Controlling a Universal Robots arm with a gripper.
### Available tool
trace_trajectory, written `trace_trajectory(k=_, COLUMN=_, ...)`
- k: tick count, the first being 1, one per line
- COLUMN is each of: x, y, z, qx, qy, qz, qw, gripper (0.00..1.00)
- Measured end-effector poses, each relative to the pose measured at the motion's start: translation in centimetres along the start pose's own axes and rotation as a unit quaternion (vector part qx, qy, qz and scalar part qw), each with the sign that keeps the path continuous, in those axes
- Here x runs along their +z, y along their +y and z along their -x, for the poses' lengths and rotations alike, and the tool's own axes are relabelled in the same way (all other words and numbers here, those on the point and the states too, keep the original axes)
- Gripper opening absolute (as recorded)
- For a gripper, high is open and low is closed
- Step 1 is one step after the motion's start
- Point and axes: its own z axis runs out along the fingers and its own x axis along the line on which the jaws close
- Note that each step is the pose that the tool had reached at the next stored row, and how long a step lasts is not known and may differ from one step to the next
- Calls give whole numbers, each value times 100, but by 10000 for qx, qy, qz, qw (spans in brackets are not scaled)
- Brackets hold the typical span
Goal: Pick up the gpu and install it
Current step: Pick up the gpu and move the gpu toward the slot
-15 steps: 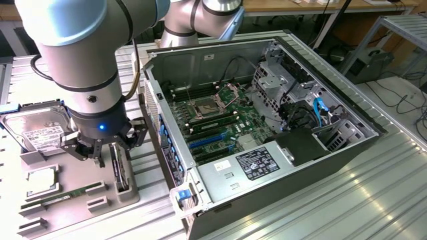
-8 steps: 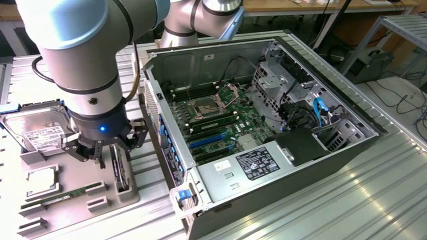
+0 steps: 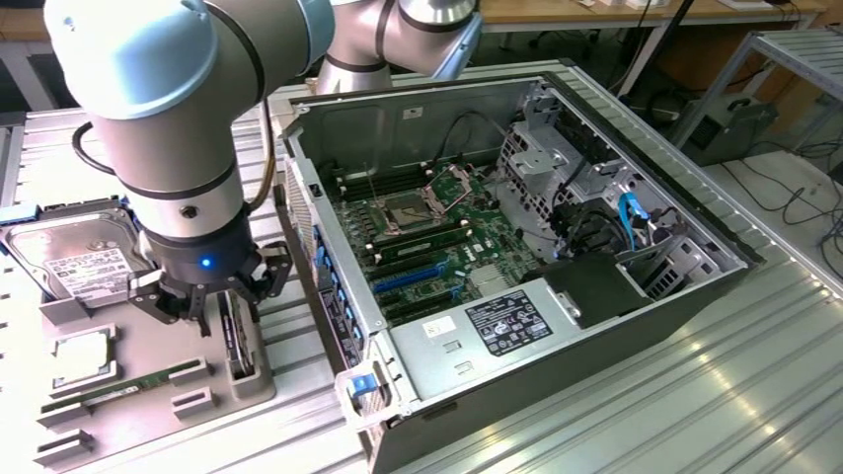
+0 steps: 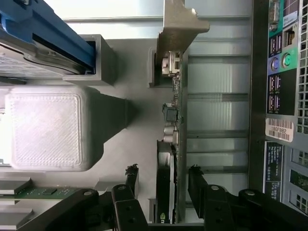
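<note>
Looking along the wrist cam, we see the gripper (image 4: pixel 163 174) w/ its black fingers (image 4: pixel 131 179) spread wide, one on each side of the gpu (image 4: pixel 169 144). The card stands on edge btwn them and isn't clamped. One finger is clearly apart from the black cooler side. The other sits just beside the green board side, and we can't tell if it touches.

The gpu's silver bracket (image 4: pixel 179 29) is at the end away from the fingers, next to a grey holder post. Also in this view are a pale grey block (image 4: pixel 45 127), the blue-framed hard drive (image 4: pixel 48 33) and the PC case's rear port panel (image 4: pixel 279 72).

In the exterior view the arm reaches down over the grey parts tray (image 3: pixel 145 346) at that view's left. The gripper (image 3: pixel 217 311) is low over the gpu (image 3: pixel 239 346), which sits upright in its slot at the tray edge nearest the open PC case (image 3: pixel 435 365). On the same tray we see the hard drive (image 3: pixel 73 259), a CPU (image 3: pixel 82 355) and a memory stick (image 3: pixel 118 390). The case lies on its side, motherboard (image 3: pixel 421 237) exposed; the card isn't in it yet.
</note>
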Motion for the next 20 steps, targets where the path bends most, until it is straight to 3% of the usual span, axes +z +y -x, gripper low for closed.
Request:
trace_trajectory(k=4, x=10, y=0, z=-1, qx=1, qy=1, qz=-1, qw=10000, gripper=53)
trace_trajectory(k=5, x=10, y=0, z=-1, qx=1, qy=0, qz=-1, qw=10000, gripper=45)
trace_trajectory(k=20, x=22, y=1, z=-1, qx=1, qy=0, qz=-1, qw=10000, gripper=45)
